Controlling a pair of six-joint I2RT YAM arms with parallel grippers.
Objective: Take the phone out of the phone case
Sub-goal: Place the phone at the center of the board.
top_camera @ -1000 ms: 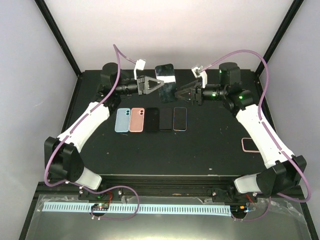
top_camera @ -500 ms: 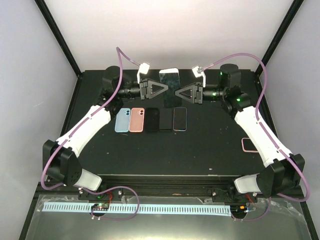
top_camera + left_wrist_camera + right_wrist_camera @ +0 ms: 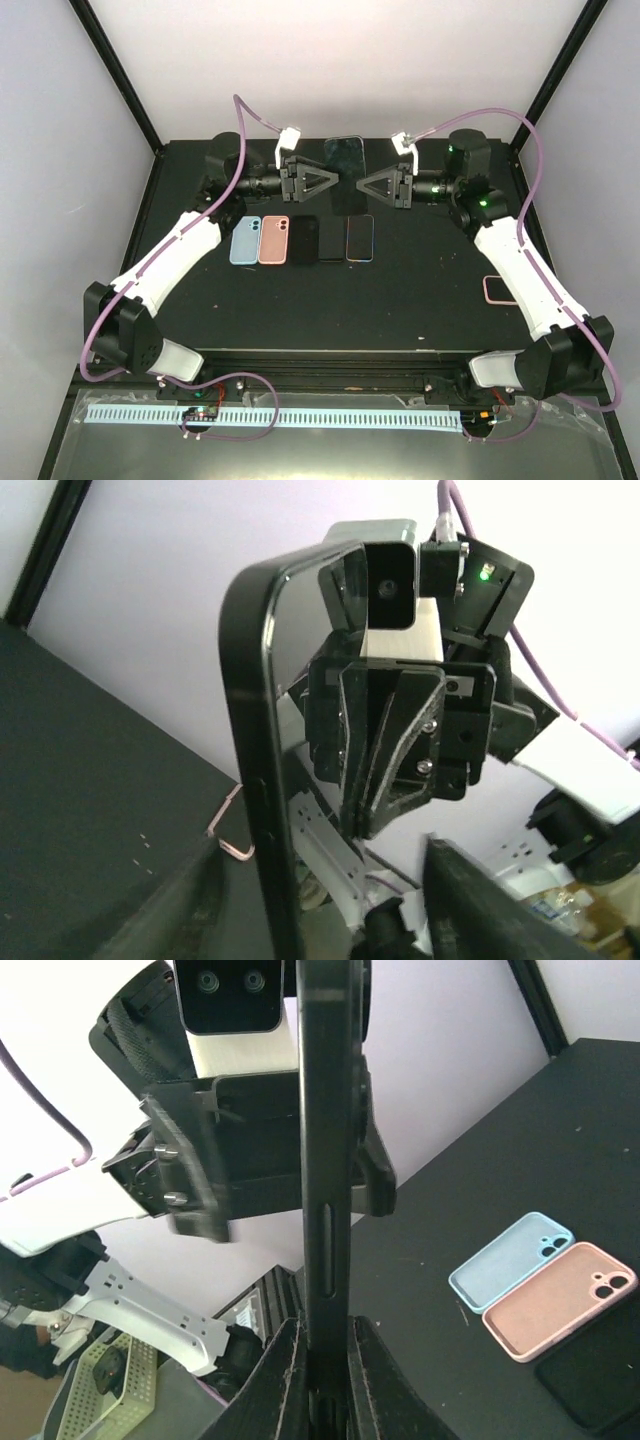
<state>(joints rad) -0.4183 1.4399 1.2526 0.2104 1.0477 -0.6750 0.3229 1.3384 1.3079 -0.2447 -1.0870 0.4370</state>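
Note:
A dark phone [image 3: 344, 155] stands upright in the air over the back of the table, between the two grippers. Its rim is dark, and I cannot tell whether a phone case is on it. My right gripper [image 3: 359, 186] is shut on its lower end; in the right wrist view the phone [image 3: 325, 1160] is seen edge-on, pinched at the gripper [image 3: 328, 1385]. My left gripper [image 3: 334, 181] faces it, open. In the left wrist view the phone [image 3: 258, 740] rises between the spread fingers [image 3: 470, 900] of the left gripper [image 3: 322, 848], nearer the left one.
On the table [image 3: 420, 310] below lie a row: a blue case [image 3: 243, 240], a pink case [image 3: 273, 239], two black slabs [image 3: 318, 238] and a phone [image 3: 360, 237] with a lit-looking screen. Another pink case [image 3: 499, 290] lies by the right arm.
The right gripper has shut on the phone and the left gripper has opened and let it go. The phone has turned from tilted to upright.

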